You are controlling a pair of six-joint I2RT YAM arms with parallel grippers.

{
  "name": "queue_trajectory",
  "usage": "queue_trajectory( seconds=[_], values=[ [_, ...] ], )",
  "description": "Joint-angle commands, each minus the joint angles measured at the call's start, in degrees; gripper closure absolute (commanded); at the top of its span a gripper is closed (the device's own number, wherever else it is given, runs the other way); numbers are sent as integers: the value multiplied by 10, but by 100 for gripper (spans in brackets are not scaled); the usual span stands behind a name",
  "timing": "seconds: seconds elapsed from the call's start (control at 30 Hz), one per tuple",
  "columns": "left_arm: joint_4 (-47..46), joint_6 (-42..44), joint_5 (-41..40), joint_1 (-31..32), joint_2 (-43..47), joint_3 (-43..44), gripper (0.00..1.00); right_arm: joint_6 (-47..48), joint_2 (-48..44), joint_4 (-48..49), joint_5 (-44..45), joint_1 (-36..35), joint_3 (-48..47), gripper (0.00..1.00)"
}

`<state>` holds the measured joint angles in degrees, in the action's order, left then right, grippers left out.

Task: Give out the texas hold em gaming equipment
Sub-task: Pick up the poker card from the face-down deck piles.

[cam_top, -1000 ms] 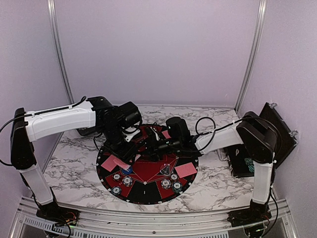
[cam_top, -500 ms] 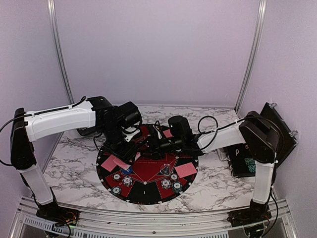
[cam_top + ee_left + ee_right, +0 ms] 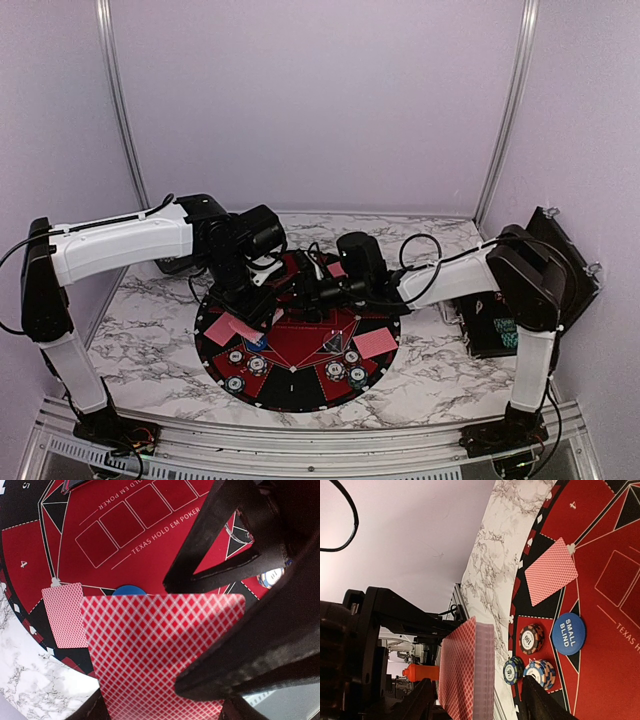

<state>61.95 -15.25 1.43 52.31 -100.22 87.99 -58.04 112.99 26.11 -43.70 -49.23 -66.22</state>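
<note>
Left tool point(image 3: 172, 637) tight on red-backed deck point(image 3: 125, 650), back up, long axis along fingers point(image 3: 240, 545); right tool point(image 3: 477, 690) wide.

Six chip stacks, three flat cards point(image 3: 373, 343), one deck point(image 3: 160, 650), one blue marker point(image 3: 568, 633), one mat point(image 3: 300, 392)

The left arm point(image 3: 120, 245) and the right arm point(image 3: 452, 278) have smooth white shells on the long links and bulky black joints. A thin black cable point(image 3: 357, 517) runs in loops beside them. The fingers point(image 3: 280, 645) are dark, flat and angular.
</note>
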Motion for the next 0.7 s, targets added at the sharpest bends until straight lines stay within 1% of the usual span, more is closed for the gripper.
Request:
queue_trajectory(
  seconds=[0.0,0.27,0.47,0.67],
  values=[
    [12,-2,-4,3,25,2,47,2,24,9,-10,-11,-32,43],
    [12,-1,-4,3,27,3,47,16,32,-17,4,-8,-36,46],
    [12,-1,-4,3,28,2,47,37,19,-48,25,2,-27,49],
    [12,-1,-4,2,27,3,47,42,10,-54,30,13,-20,50]
  ],
)
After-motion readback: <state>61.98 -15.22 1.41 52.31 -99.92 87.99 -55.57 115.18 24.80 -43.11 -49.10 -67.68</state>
